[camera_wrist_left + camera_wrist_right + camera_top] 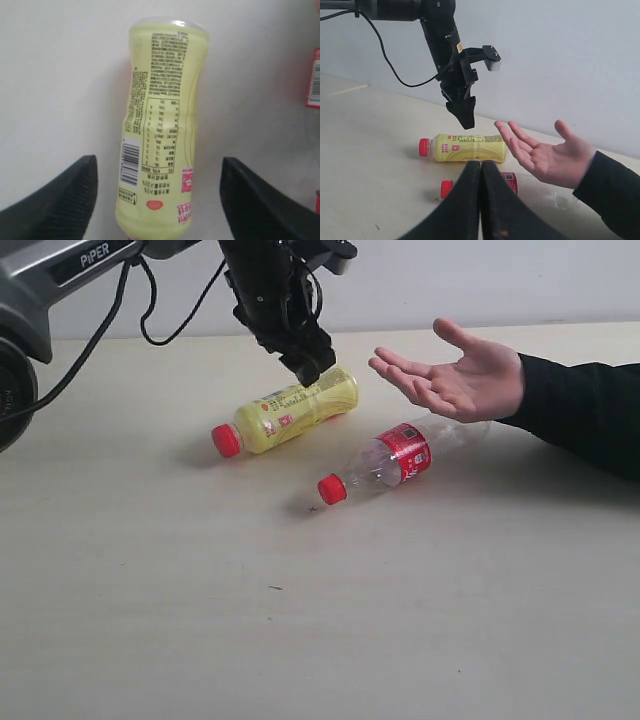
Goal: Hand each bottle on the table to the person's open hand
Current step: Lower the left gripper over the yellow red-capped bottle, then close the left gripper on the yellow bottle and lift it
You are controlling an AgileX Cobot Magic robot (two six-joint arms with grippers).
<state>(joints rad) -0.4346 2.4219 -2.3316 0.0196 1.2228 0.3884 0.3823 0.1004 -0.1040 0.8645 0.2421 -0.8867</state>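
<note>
A yellow bottle (290, 412) with a red cap lies on its side on the pale table (300, 630). My left gripper (310, 368) hangs just above it, open. In the left wrist view the two fingers stand wide apart on either side of the yellow bottle (160, 125) without touching it. A clear bottle (395, 455) with a red label and cap lies nearer the front. The person's open hand (455, 375) hovers palm up to the right of both. My right gripper (481, 170) is shut and empty, and partly hides the clear bottle (447, 189).
The person's black sleeve (590, 410) rests across the table's right side. The left arm's cable (165, 335) loops down at the back left. A pale wall (560, 55) stands behind the table.
</note>
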